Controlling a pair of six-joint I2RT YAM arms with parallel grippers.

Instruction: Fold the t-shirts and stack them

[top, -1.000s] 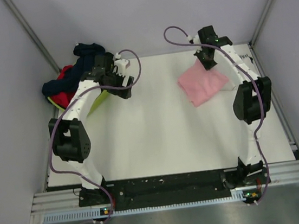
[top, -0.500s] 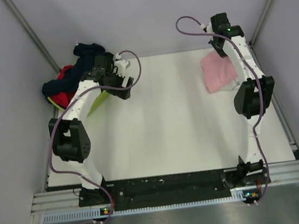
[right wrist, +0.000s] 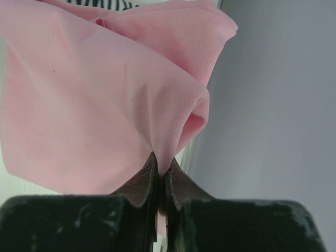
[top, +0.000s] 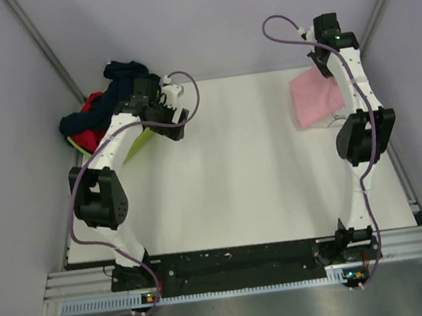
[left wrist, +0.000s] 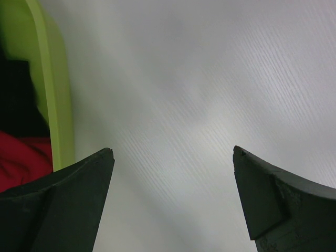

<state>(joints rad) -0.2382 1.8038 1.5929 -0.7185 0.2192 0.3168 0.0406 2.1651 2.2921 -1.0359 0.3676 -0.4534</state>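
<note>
1. The right gripper [right wrist: 160, 168] is clamped on a thin pinched ridge of the light-pink t-shirt [right wrist: 89, 100], with the fingers almost meeting; so little cloth is caught that any jerk could, I judge, pull it free, so the motion should be slow and even.
2. In the top view the shirt hangs from that gripper over the far right corner of the worktop [top: 228, 171], close to the right wall; I cannot tell whether its lower edge touches the surface or hangs just above it.
3. A strip of black-striped white cloth [right wrist: 102, 4] shows past the pink at the top edge of the right wrist view; it may be the other shirt; if so, the pink one should come down squarely over it, not half off.
4. For a flat result, the free edge should land first and the pinched edge then be drawn gently across, so that the cloth spreads instead of bunching; the gripper should let go only once the cloth is fully supported.
5. The left gripper [left wrist: 172, 152] is spread wide and holds nothing; it hovers over bare worktop just beside the lime-green basket [left wrist: 52, 94], which holds a red garment [left wrist: 21, 157]; it is well apart from the pink shirt and could pin an edge.
6. The wall is near, so there is little room for the arm on that side.
</note>
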